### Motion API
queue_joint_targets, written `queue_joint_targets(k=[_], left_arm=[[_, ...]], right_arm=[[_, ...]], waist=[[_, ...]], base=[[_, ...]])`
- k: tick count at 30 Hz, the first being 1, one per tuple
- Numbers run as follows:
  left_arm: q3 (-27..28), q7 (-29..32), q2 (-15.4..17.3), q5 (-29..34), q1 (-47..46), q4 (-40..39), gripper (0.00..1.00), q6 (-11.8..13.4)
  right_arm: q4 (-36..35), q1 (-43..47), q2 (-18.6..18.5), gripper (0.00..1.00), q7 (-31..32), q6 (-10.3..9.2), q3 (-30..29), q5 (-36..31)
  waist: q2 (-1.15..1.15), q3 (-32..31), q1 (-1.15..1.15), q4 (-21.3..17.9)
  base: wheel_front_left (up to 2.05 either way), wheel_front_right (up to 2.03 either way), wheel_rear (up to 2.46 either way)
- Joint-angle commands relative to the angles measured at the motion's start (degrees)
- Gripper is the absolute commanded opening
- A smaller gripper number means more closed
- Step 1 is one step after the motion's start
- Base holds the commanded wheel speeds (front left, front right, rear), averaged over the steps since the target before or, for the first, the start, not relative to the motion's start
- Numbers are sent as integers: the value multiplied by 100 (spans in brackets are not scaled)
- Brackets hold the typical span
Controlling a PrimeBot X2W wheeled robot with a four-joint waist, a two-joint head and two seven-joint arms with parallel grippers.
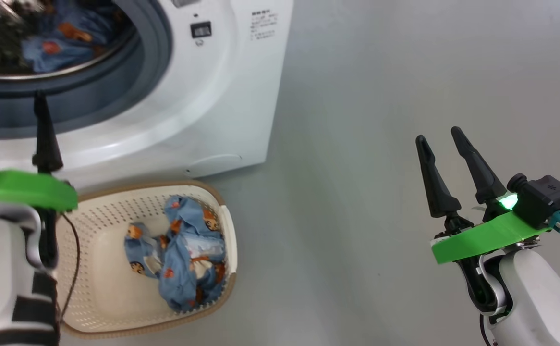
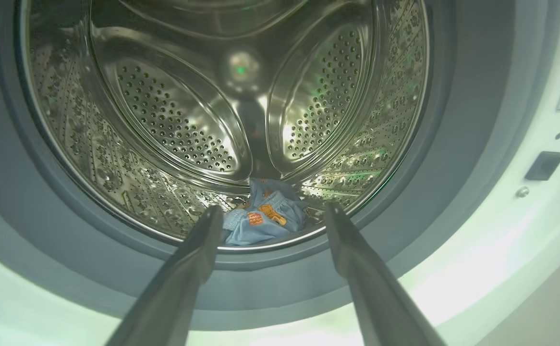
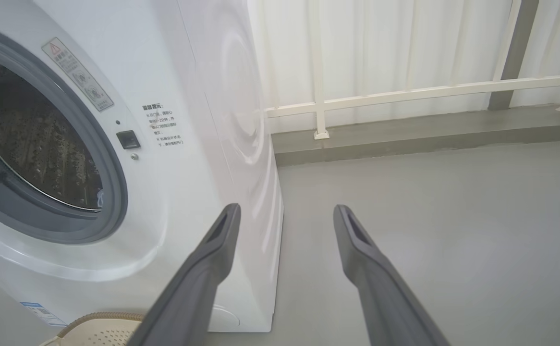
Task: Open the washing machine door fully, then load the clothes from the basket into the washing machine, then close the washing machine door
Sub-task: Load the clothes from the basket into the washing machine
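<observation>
The left gripper (image 1: 13, 103) is hanging spread and empty, one blue printed garment (image 2: 265, 223) lying in the washing machine drum (image 2: 164, 120) just past its fingertips. The second garment (image 1: 188, 250) is sitting in the basket (image 1: 97, 230) below its wrist. The right gripper (image 1: 438, 135) is hovering splayed, holding nothing.

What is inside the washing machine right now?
Inside the washing machine, a crumpled blue garment with orange figures lies at the bottom front of the shiny steel drum. The rest of the drum looks bare. Anything under the garment is covered.

Blue cartoon-print clothes (image 1: 184, 250); cream basket (image 1: 97, 269), brown rim.
</observation>
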Motion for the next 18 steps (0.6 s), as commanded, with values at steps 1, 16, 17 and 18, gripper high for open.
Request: queue_joint_targets(k=[1, 16, 17, 18], left_arm=[[175, -31, 163, -13, 170, -221, 100, -8], [411, -31, -243, -104, 1928, -1379, 100, 2], [403, -31, -257, -102, 2016, -1434, 100, -1], [405, -31, -279, -112, 2100, -1490, 100, -2]], right_arm=[[-111, 144, -71, 100, -46, 42, 89, 50], [16, 533, -272, 100, -46, 42, 57, 119], [19, 553, -281, 100, -46, 42, 54, 123], [24, 573, -291, 100, -46, 42, 47, 129]], waist=[[0, -297, 1, 209], [0, -1129, 1, 615], [0, -1168, 1, 639], [0, -1208, 1, 663]], base=[[0, 0, 0], [0, 0, 0], [0, 0, 0], [0, 0, 0]])
